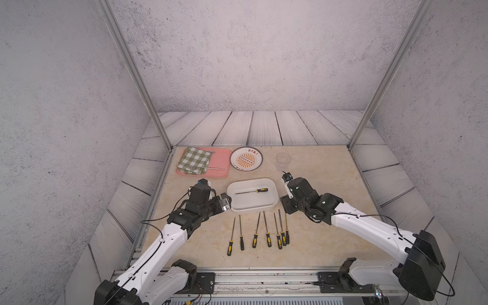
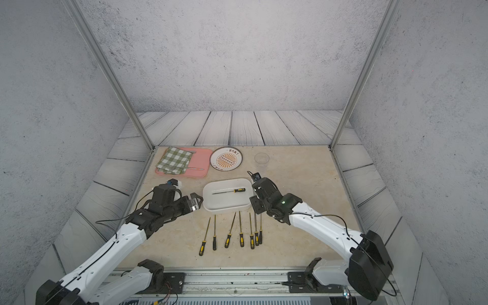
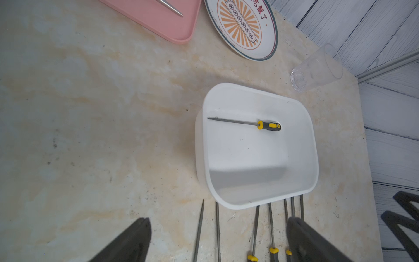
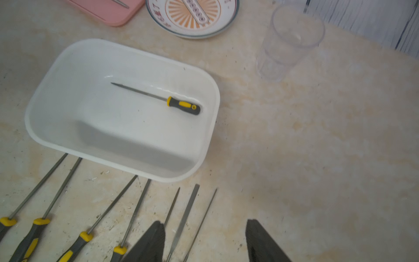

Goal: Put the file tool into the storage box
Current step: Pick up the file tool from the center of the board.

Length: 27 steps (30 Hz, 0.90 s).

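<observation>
The storage box (image 1: 253,204) (image 2: 229,204) is a shallow white tub at mid-table. One file tool (image 1: 252,190) (image 3: 244,123) (image 4: 158,97) with a black-and-yellow handle lies flat inside it near the far wall. Several more files (image 1: 268,239) (image 2: 241,239) lie in a row on the table in front of the box. My left gripper (image 1: 225,202) (image 3: 218,221) hangs open and empty just left of the box. My right gripper (image 1: 285,204) (image 4: 205,222) hangs open and empty at the box's right front corner, above the shafts of the rightmost files.
At the back left is a pink tray (image 1: 220,159) with a green checked cloth (image 1: 194,159) and a metal rod on it. A round plate (image 1: 246,159) sits beside it, and a clear cup (image 1: 283,161) (image 4: 288,40) stands behind the right arm. Metal frame posts stand at the back corners.
</observation>
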Available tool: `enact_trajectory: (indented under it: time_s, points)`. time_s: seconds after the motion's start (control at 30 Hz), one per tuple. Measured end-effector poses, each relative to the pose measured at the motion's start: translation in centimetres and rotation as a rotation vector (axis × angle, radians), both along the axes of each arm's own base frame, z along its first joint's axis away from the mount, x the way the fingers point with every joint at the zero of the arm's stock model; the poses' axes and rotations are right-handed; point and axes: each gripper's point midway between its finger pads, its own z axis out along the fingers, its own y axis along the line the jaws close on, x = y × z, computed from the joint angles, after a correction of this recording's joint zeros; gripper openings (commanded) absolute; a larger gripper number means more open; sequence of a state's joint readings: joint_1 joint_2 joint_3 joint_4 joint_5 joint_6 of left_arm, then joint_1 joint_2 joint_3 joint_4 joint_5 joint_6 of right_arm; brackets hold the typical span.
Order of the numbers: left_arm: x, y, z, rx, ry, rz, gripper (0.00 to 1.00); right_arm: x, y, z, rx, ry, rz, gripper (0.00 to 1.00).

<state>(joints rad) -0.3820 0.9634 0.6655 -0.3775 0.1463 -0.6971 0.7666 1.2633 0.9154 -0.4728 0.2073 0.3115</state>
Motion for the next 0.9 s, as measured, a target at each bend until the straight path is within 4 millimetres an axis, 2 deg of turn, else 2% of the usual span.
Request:
enact_trajectory:
  time_s: [0.17, 0.27, 0.37, 0.63, 0.9]
  points:
    - [-1.0, -0.1, -1.6, -0.006, 0.035, 0.002, 0.98, -3.9, -2.0, -5.4, 0.021, 0.185, -0.086, 0.58]
    - [-1.4, -0.3, -2.4, -0.007, 0.054, 0.0, 0.98, -5.7, -2.9, -7.9, 0.024, 0.27, -0.127, 0.57]
    - [-1.3, -0.8, -2.6, -0.012, 0.057, -0.009, 0.98, -7.0, -3.5, -9.5, 0.026, 0.325, -0.16, 0.55]
    - [-0.5, -1.7, -3.1, -0.015, 0.057, -0.026, 0.99, -9.0, -3.6, -11.1, 0.066, 0.38, -0.203, 0.54]
    - [-0.3, -2.1, -2.2, -0.034, 0.022, -0.033, 0.98, -8.7, -2.2, -11.2, 0.105, 0.385, -0.2, 0.54]
